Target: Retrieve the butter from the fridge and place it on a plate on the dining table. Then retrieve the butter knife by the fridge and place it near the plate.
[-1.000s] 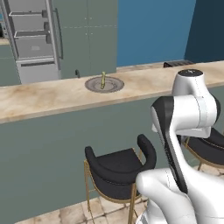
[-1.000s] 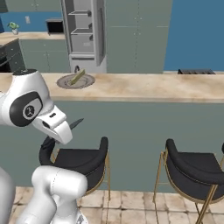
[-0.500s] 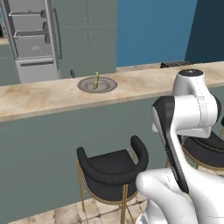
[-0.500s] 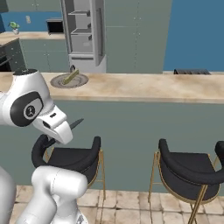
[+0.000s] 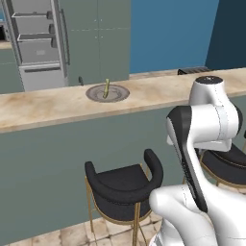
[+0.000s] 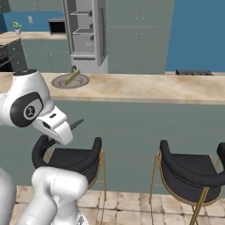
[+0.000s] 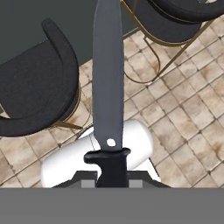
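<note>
1 butter knife point(image 7: 108, 87), blade straight out from claw point(image 7: 112, 175)

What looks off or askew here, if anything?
The butter stands tilted on the plate rather than lying flat, one end up. The fridge door is open, shelves exposed. The hand is shut on the butter knife, blade pointing straight out.

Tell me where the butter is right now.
The butter stands on the plate on the dining table, in front of the fridge in the left base view.
</note>
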You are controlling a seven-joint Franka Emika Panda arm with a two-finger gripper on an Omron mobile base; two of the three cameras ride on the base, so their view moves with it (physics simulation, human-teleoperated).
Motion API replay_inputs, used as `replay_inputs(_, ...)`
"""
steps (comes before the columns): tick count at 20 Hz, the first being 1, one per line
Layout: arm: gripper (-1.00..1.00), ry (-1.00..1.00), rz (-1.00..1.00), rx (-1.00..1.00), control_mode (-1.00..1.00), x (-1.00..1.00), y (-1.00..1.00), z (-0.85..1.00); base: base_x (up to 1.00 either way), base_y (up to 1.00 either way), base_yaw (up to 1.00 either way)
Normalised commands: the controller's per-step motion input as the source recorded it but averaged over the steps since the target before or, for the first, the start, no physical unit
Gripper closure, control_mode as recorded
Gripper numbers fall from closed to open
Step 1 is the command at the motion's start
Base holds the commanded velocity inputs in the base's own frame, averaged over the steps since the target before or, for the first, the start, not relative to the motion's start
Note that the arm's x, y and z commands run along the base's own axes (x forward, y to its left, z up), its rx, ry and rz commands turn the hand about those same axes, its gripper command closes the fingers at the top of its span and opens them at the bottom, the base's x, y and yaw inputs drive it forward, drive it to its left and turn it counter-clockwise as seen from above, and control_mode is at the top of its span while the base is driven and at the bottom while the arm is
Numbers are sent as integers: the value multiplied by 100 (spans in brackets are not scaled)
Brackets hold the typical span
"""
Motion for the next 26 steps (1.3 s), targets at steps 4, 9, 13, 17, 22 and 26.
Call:
replay_inputs(4, 100, 0, 0, 0, 100, 0, 0, 0, 47, -11, 0)
replay_inputs(9, 100, 0, 0, 0, 100, 0, 0, 0, 15, 0, 0)
replay_inputs(13, 100, 0, 0, 0, 100, 0, 0, 0, 4, 0, 0)
replay_inputs(17, 100, -1, 0, 0, -100, 0, 0, 0, 7, 0, 0)
replay_inputs(22, 100, -19, 8, 0, -100, 0, 0, 2, 0, 0, 0)
replay_inputs(26, 100, -16, 2, -1, -100, 0, 0, 39, 0, 0, 0)
